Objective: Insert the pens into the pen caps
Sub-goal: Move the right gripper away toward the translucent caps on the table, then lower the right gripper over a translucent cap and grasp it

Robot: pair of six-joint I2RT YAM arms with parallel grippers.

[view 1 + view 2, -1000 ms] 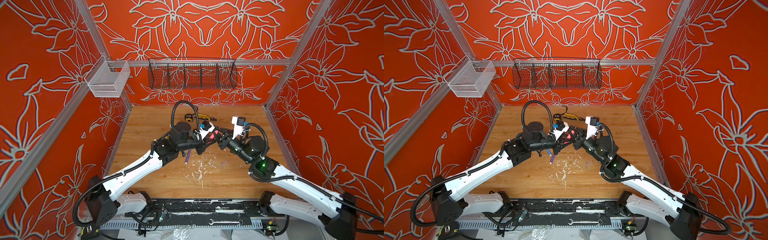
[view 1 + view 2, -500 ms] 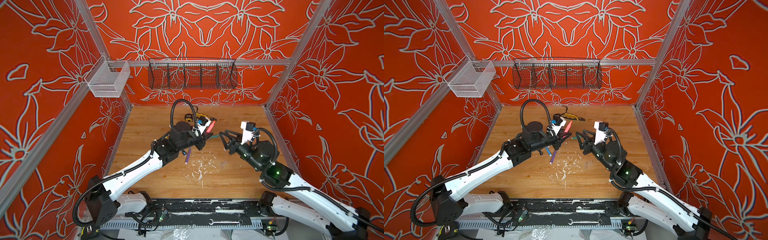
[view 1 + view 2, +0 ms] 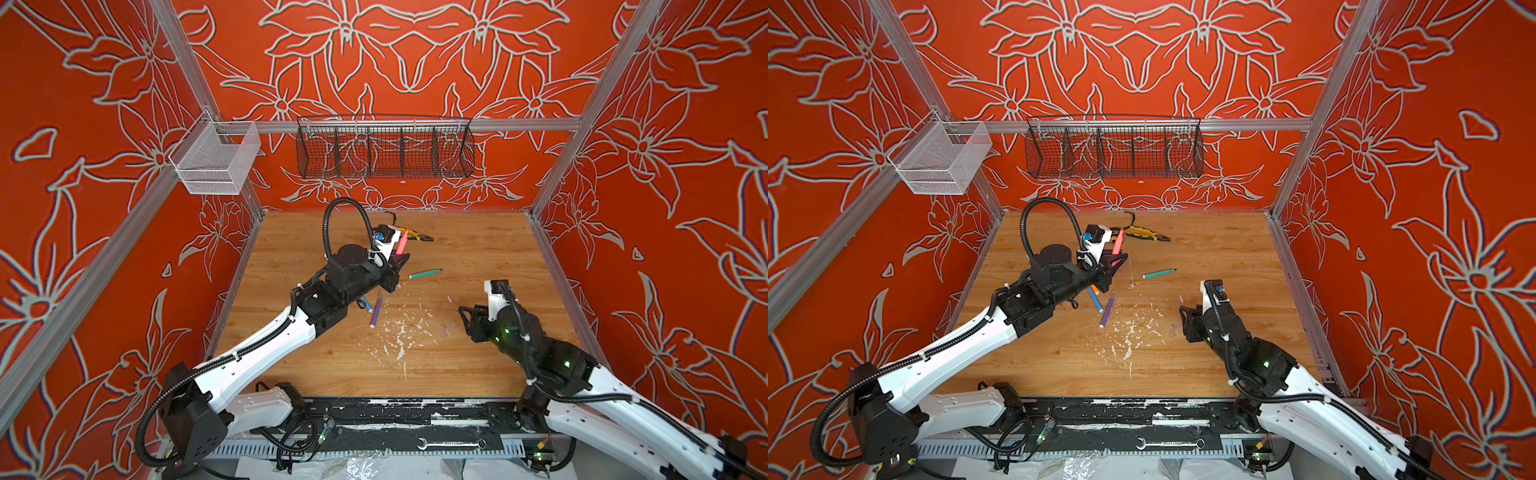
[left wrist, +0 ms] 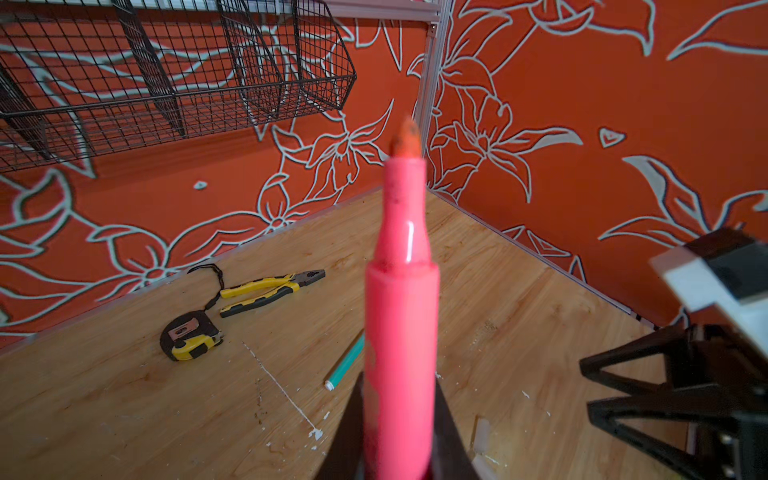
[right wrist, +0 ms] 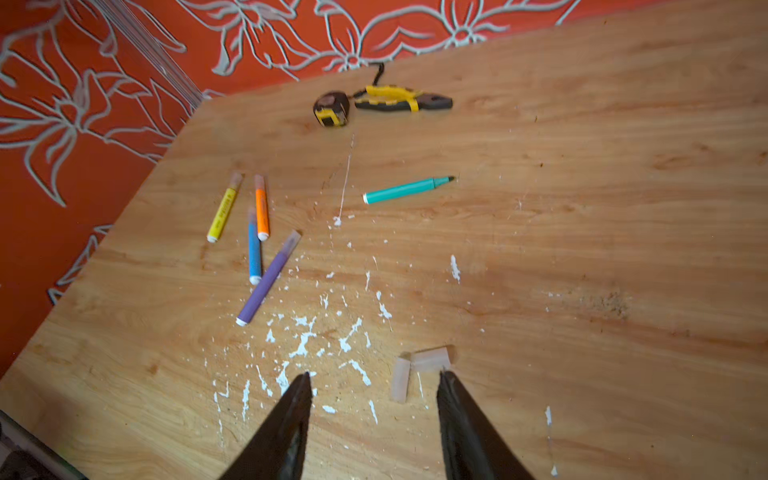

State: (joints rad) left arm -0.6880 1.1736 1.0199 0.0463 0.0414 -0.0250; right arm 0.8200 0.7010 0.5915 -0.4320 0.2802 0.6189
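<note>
**Pink-red pen clamped on the left, right jaws spread beside two loose caps**

Grip on the left is firm: the left end effector point(image 3: 401, 261) is closed on the lower barrel of the pink-red pen point(image 3: 402, 243), held off the bench point(image 3: 478, 249) over its back middle. The pen sticks out past the jaws with its bare, uncapped tip away from them, as the left wrist view shows point(image 4: 401, 311).

The right end effector point(image 5: 374, 376) stands with its jaws apart and nothing between them, low over the front right of the bench. Two clear caps point(image 5: 430, 358) lie on the wood just beyond it, touching each other end to side. One lies just beside a fingertip; whether they touch cannot be told. In a top view the caps are only a faint pale patch point(image 3: 444, 330).

The green pen point(image 5: 407, 190) lies alone mid-bench with its dark tip exposed, well apart from the caps. Left of it, partly under the left arm in both top views, lies a loose cluster: the purple pen point(image 5: 268, 278), blue pen point(image 5: 254, 249), orange pen point(image 5: 262, 208) and yellow pen point(image 5: 222, 214), each apparently with a translucent cap on one end.

White flecks point(image 5: 303, 340) speckle the wood between the cluster and the caps. Pliers point(image 5: 401, 102) and a tape measure point(image 5: 330, 109) sit side by side near the back wall.
</note>
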